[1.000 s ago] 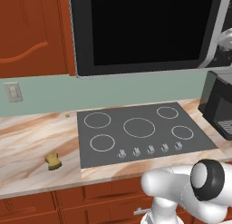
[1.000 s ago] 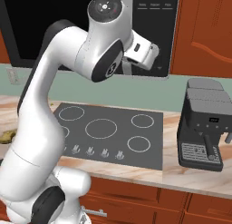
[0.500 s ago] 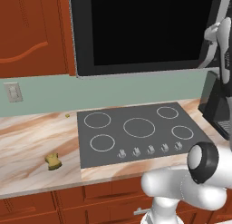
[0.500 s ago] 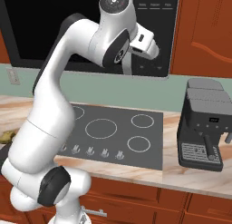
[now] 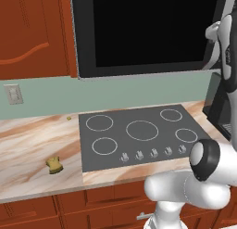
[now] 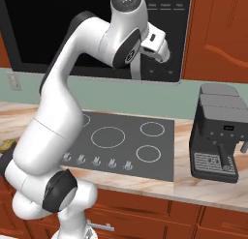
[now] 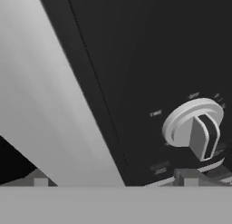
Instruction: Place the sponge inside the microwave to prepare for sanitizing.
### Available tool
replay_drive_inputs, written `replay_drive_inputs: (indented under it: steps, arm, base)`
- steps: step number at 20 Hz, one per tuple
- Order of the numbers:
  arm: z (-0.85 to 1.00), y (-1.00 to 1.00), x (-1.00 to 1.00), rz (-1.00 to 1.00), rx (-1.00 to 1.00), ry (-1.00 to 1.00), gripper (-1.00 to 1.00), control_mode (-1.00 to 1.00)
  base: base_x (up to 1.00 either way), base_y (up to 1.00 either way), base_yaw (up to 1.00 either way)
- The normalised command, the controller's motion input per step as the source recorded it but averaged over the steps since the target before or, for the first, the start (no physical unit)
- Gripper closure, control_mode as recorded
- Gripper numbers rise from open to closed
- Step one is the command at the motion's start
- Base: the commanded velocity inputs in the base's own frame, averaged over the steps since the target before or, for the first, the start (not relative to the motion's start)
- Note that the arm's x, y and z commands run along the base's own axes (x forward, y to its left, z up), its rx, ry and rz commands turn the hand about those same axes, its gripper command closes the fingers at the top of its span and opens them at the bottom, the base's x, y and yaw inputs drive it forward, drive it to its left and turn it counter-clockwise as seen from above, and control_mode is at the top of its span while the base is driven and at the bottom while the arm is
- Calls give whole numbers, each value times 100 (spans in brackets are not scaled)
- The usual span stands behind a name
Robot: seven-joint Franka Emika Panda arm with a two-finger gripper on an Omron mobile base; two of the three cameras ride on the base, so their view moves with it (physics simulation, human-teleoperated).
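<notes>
Microwave [image 5: 143, 31]: large black-framed box with a dark glass door, mounted above the stove; the door appears closed. Its black control panel sits on the right side, and the hand view shows a grey-white knob [image 7: 195, 124] there at close range, beside a pale vertical strip.
Cabinets [image 5: 32, 33]: red-brown wood doors on either side of the microwave, with drawers of the same wood under the table.
Table [image 5: 28, 144]: marbled beige and pink top running along a pale green wall.
Stove [image 5: 139, 133]: flat grey cooktop set into the table, with five white ring burners and a row of small knobs along its front edge.
Arm [image 6: 72, 107]: white with dark joints, rising from the base and bending up high in front of the microwave's right side.
Coffee machine [image 6: 218, 134]: black, standing on the table to the right of the stove.
End effector [image 6: 157, 52]: held up against the microwave's control panel area. Its two light grey tips barely rise at the bottom of the hand view, set well apart there, with nothing between them; how wide it is spread I cannot tell for sure.
Wall outlet [image 5: 14, 93]: pale plate on the green wall, left of the stove.
Sponge [image 5: 54, 165]: small mustard-yellow lumpy block lying on the table, left of the stove near the front edge, well below and far to the left of the end effector.
</notes>
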Motion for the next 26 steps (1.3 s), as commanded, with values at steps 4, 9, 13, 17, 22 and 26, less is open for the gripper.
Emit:
replay_drive_inputs:
  steps: [4, 9, 13, 17, 22, 26]
  arm:
    - [0, 0, 16, 0, 0, -4, -100, -100]
    - [0, 0, 17, 0, 0, -3, -100, -100]
    - [0, 0, 18, 0, 0, -2, -100, -100]
    - [0, 2, 25, 0, 0, -9, 100, -100]
    - [0, 0, 22, 0, 0, -6, 100, -100]
    - [0, 1, 12, 0, 0, 0, 100, -100]
  base:
    - [0, 0, 0]
    - [0, 0, 0]
    - [0, 0, 0]
    - [0, 0, 0]
    - [0, 0, 0]
    - [0, 0, 0]
